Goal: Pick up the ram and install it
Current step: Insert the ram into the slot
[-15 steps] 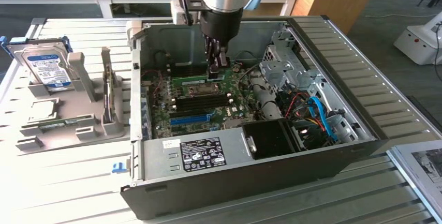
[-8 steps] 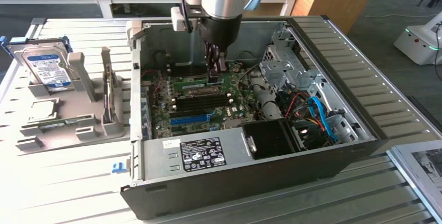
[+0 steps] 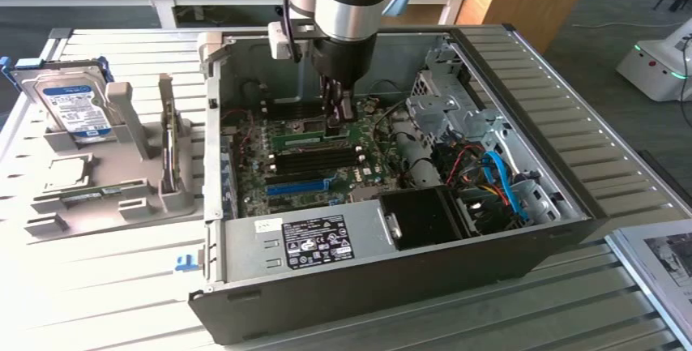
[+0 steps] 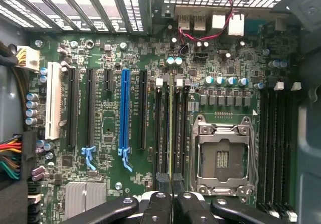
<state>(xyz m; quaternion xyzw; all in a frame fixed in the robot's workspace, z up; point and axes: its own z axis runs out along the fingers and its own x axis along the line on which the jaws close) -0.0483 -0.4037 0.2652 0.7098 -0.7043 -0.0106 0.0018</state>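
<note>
Computer case (image 3: 519,262) lies open on the bench (image 3: 108,302). Fixture stand (image 3: 108,181) is on the bench at the exterior view's left of the case, with a hard drive (image 3: 74,108) upright in its far end.

Inside the case:
- Motherboard (image 3: 275,181) on the floor.
- Power supply (image 3: 313,241) along the near wall.
- Drive cage (image 3: 443,100) at the far end, toward the exterior view's right.

Claw (image 3: 337,128) is down over the memory slots (image 3: 313,159). The ram (image 4: 171,128) is in it, edge-on, beside the CPU socket (image 4: 223,156).

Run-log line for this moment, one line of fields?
gripper: shut on ram | ram: edge-on at black memory slots | place: inside open computer case | seating: cannot tell
</note>
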